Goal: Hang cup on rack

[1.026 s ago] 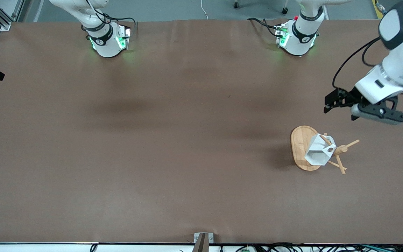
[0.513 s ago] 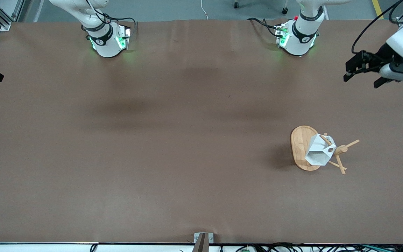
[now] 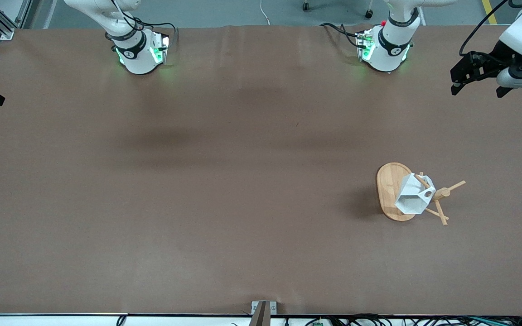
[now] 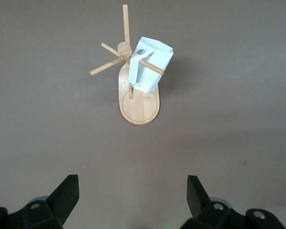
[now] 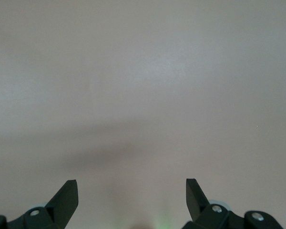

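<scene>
The white faceted cup (image 3: 413, 199) hangs by its handle hole on a peg of the bamboo rack (image 3: 388, 190), which stands toward the left arm's end of the table. In the left wrist view the cup (image 4: 150, 64) hangs tilted over the rack's oval base (image 4: 139, 107). My left gripper (image 3: 477, 90) is open and empty, up in the air over the table's edge at the left arm's end, well apart from the rack; its own view shows it (image 4: 132, 191) with jaws wide apart. My right gripper (image 5: 132, 193) is open and empty over bare table; it shows at the left edge of the front view.
Both arm bases (image 3: 138, 54) (image 3: 383, 52) stand along the table's edge farthest from the front camera. The brown table surface (image 3: 224, 181) bears nothing but the rack and the cup.
My left gripper has drawn away from the rack, rising toward the table's edge at the left arm's end. The cup stays hanging on the peg. The right arm waits.
</scene>
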